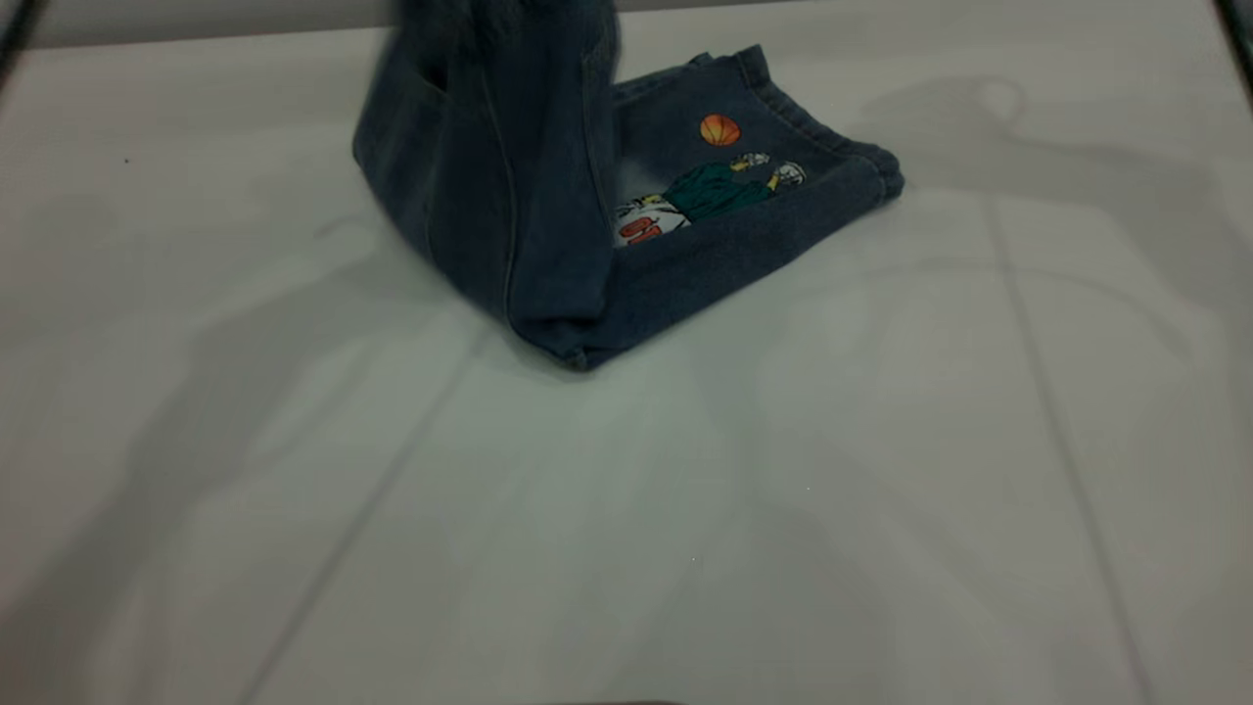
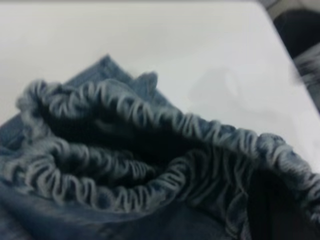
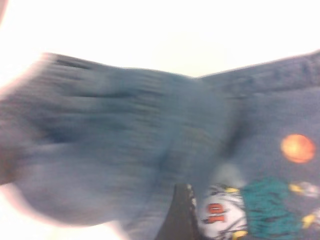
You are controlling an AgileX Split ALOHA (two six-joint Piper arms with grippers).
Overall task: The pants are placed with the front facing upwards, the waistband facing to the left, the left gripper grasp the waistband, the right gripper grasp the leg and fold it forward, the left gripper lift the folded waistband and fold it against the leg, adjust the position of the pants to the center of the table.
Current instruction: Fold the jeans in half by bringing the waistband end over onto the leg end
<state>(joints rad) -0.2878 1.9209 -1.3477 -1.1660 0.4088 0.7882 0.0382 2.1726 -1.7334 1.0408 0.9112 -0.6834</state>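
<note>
Left gripper unseen, pants (image 1: pixel 509 196) lifted, table (image 1: pixel 881 470)

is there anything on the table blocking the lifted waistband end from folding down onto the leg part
Nothing visible does. The raised part of the pants hangs right beside the flat leg with the cartoon print, and the table around them shows only shadows.

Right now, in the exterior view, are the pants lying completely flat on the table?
No. The waistband end of the pants is lifted upright out of the top of the view, while the printed leg lies on the table.
</note>
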